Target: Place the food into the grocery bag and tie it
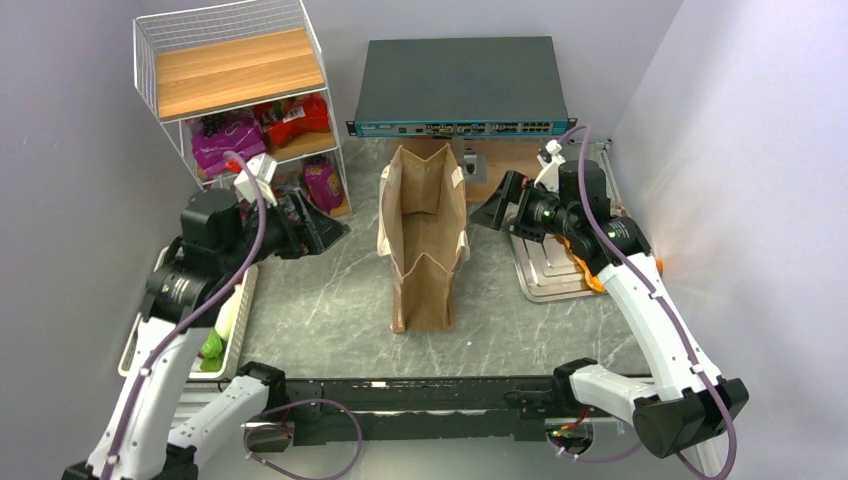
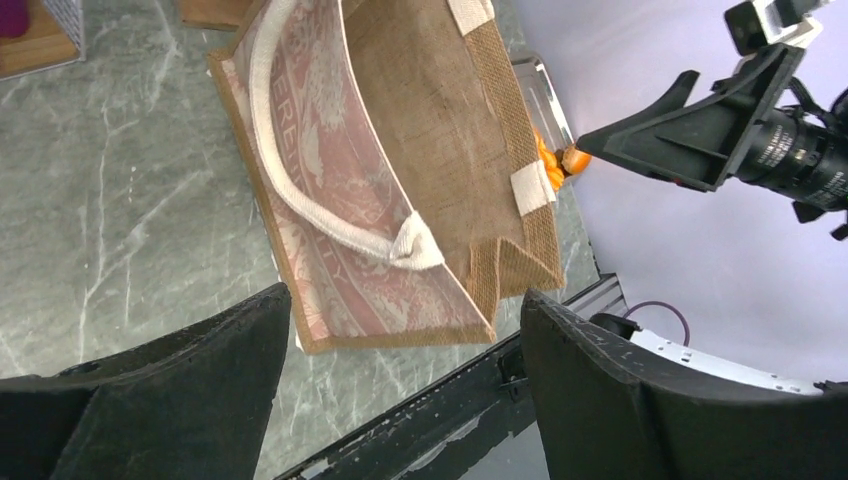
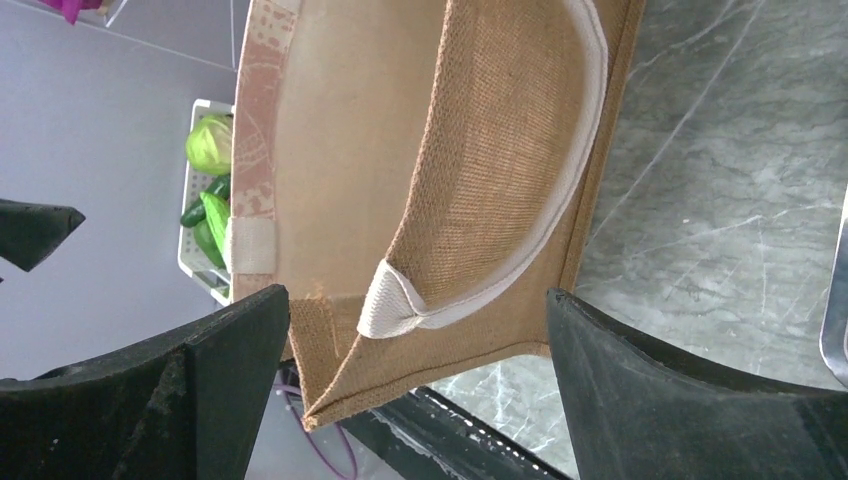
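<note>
Grey marble tabletop (image 1: 330, 300), lilac walls (image 1: 60, 150) (left pincer (image 1: 335, 228), right pincer (image 1: 487, 212) spread, flanking grocery bag (image 1: 425, 245)).

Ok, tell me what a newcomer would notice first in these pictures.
The tan grocery bag stands open in the middle of the table, nothing visible inside it. The left pincer and right pincer flank it, both open and empty. Behind it sits a black network switch, and at back left a wire shelf holds red packets.
</note>
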Robot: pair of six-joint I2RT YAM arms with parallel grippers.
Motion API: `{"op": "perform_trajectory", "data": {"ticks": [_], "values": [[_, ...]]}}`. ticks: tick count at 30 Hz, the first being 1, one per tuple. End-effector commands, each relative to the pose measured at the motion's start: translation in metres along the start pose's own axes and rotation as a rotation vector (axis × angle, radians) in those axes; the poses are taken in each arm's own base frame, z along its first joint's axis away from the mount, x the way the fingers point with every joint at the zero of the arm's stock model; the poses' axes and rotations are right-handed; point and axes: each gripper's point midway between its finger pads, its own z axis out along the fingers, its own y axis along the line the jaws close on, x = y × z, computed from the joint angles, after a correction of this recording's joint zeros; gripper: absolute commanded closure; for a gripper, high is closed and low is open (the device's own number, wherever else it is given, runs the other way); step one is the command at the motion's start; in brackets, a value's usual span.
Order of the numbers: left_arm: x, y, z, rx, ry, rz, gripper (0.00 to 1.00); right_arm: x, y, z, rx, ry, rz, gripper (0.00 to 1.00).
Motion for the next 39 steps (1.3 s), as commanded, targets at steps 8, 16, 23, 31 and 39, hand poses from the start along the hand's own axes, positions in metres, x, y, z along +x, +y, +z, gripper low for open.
{"op": "perform_trajectory", "data": {"ticks": [8, 16, 23, 31, 39], "values": [[-0.030, -0.008, 0.085, -0.097, 0.055, 0.093, 0.17, -0.025, -0.008, -0.005, 0.110, -0.047, -0.095, 0.00], [-0.031, 0.012, 0.135, -0.211, 0.163, 0.157, 0.24, -0.033, -0.015, 0.001, 0.152, -0.040, -0.128, 0.00], [-0.019, 0.028, 0.158, -0.261, 0.236, 0.164, 0.31, -0.029, -0.024, -0.008, 0.197, -0.046, -0.161, 0.00], [-0.007, 0.037, 0.168, -0.293, 0.284, 0.168, 0.35, -0.021, -0.033, -0.016, 0.234, -0.060, -0.137, 0.00], [0.006, 0.043, 0.176, -0.310, 0.330, 0.143, 0.54, -0.010, -0.041, -0.036, 0.261, -0.131, -0.084, 0.00]]}}
